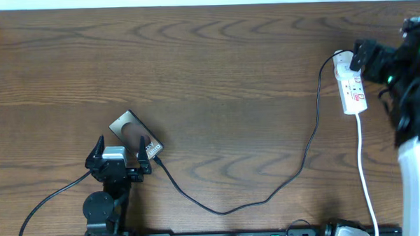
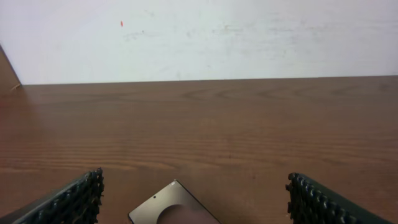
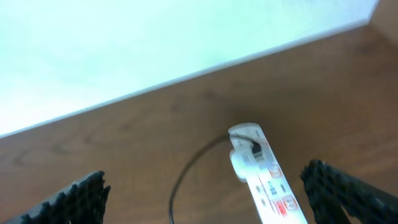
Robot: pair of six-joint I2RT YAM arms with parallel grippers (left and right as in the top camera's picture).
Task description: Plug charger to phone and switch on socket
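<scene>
**Left arm still, right arm moving.** The left gripper [image 1: 119, 148] stands wide and empty, held level well above and short of the phone [image 1: 130, 128], which lies flat and askew on the table [image 1: 215, 76]. The charger [image 1: 220, 212] runs in a slack loop from the phone's near corner across to the socket [image 1: 353, 85] at the far right. You cannot tell from these views whether its tip is seated in the phone. The right gripper [image 3: 202, 177], equally wide and holding nothing, moves high over the socket's plug end.

Likely hazards:
- The glossy phone may pivot or slide if one finger meets it first.
- A tug on the loop could pull the tip away from the port.
- The light, unanchored strip will probably skid under a sideways press.
- A broad finger may catch the plug instead of the switch.
</scene>
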